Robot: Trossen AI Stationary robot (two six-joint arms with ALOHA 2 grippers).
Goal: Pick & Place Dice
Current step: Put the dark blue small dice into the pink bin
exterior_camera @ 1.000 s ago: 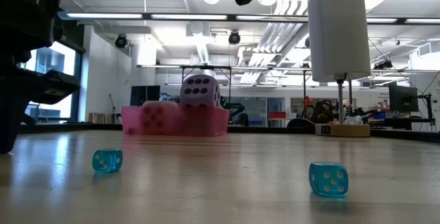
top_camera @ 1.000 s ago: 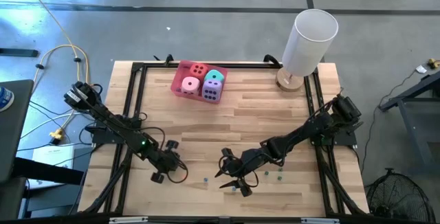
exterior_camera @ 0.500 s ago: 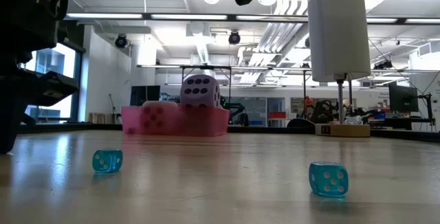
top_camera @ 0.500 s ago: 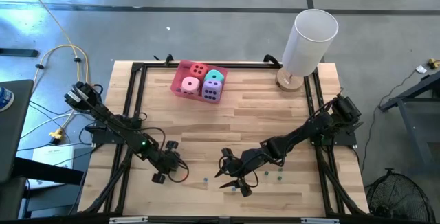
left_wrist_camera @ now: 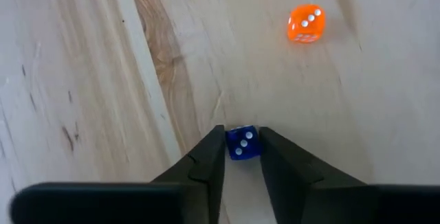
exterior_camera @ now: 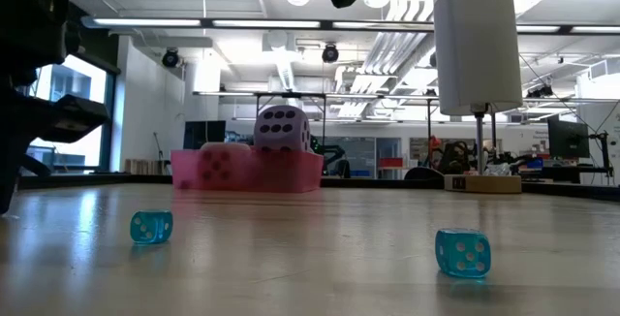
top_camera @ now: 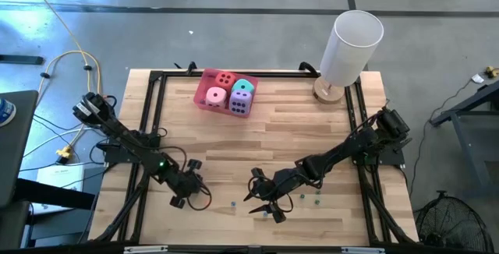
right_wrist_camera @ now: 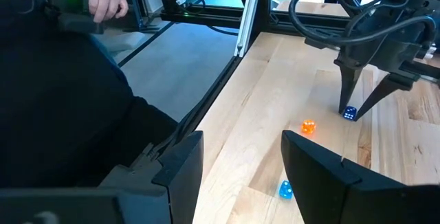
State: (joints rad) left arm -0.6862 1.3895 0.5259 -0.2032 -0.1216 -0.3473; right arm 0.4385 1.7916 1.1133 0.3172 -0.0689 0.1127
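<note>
Four fist-sized dice sit in the pink tray [top_camera: 204, 100] near the far edge: red [top_camera: 225, 78], teal [top_camera: 244, 86], pink [top_camera: 215, 96], purple [top_camera: 240, 103]. Several tiny dice lie near the table's near edge, among them an orange one [left_wrist_camera: 305, 23] and two teal ones [exterior_camera: 151, 226] [exterior_camera: 463, 253]. My left gripper [top_camera: 191, 194] [left_wrist_camera: 242, 140] is at the near left and is shut on a tiny blue die [left_wrist_camera: 242, 142]. My right gripper [top_camera: 265, 199] [right_wrist_camera: 240, 172] hovers open at the near middle, with a teal die [right_wrist_camera: 284, 190] ahead of it. My left gripper pinches the tiny blue die by two opposite faces [left_wrist_camera: 231, 143], right at its fingertips [right_wrist_camera: 344, 100]. The fingers come from above, pointing down. The three-pip face shows between them. Whether the die rests on the wood or hangs just off it, I cannot tell.
A tall white cylinder [top_camera: 352, 44] on a wooden base stands at the far right corner. A black frame [top_camera: 156, 106] runs along the table's edges. A person's hand [right_wrist_camera: 103, 1] and dark clothing show beyond the table's near side. Bare wood lies between the tray and the grippers.
My left gripper has shifted slightly toward the table's left edge. The right arm and the dice in the tray have stayed where they were.
</note>
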